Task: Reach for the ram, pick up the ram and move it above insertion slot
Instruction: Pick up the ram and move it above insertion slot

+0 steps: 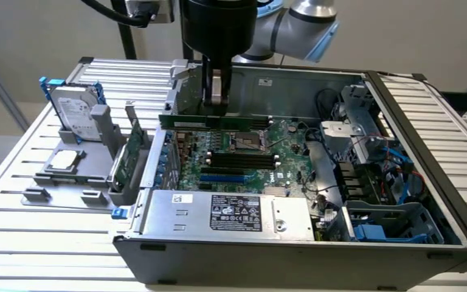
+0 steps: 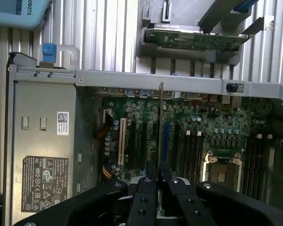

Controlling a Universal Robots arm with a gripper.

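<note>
Slatted metal surface (image 1: 22,201) carries an open computer case (image 1: 298,243) with the motherboard (image 1: 242,158) facing up. Pincer (image 1: 216,100) hangs over the far part of the board, closed on the ram (image 1: 213,122). The stick is held level and edge-down, clear of the dark memory slots (image 1: 242,159) just nearer, presumably so its bottom edge can meet a slot squarely. In the wrist view the ram (image 2: 159,127) appears as a thin line between the fingers (image 2: 148,195). On the exterior view's left a holder (image 1: 95,152) keeps the hard drive (image 1: 75,112) and expansion card (image 1: 134,152) upright.
</note>
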